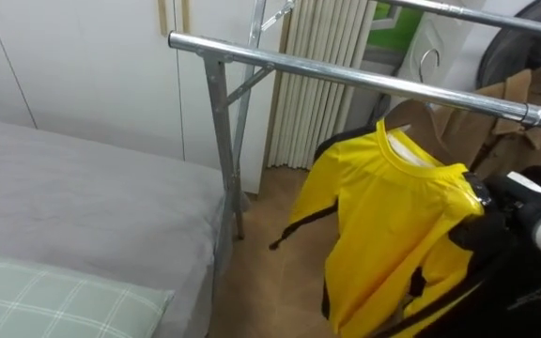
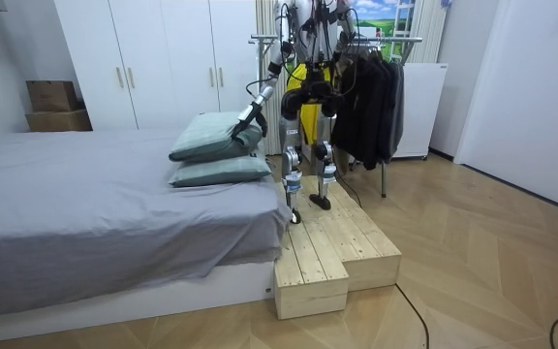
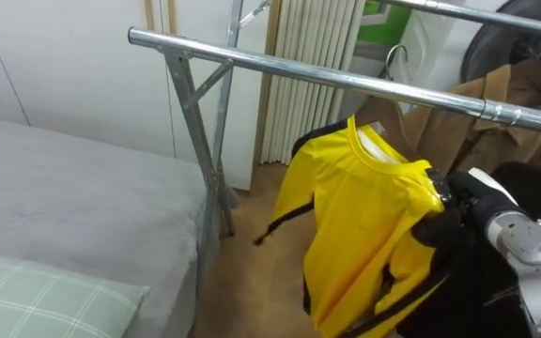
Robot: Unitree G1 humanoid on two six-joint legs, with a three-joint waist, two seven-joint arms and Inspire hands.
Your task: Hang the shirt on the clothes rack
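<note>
Yellow shirt [image 1: 383,225] below rail [image 1: 346,70] (beside coat [image 1: 519,105]).

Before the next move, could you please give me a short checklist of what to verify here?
1. Right hand grips the yellow shirt at its shoulder: ok.
2. Hanger hook over the rail: cannot tell; the collar sits just under the rail.
3. Free rail space to the shirt's left: ok.
4. Left hand away from the rack, out by the pillows: ok.
5. Both feet on the wooden platform: ok.
</note>
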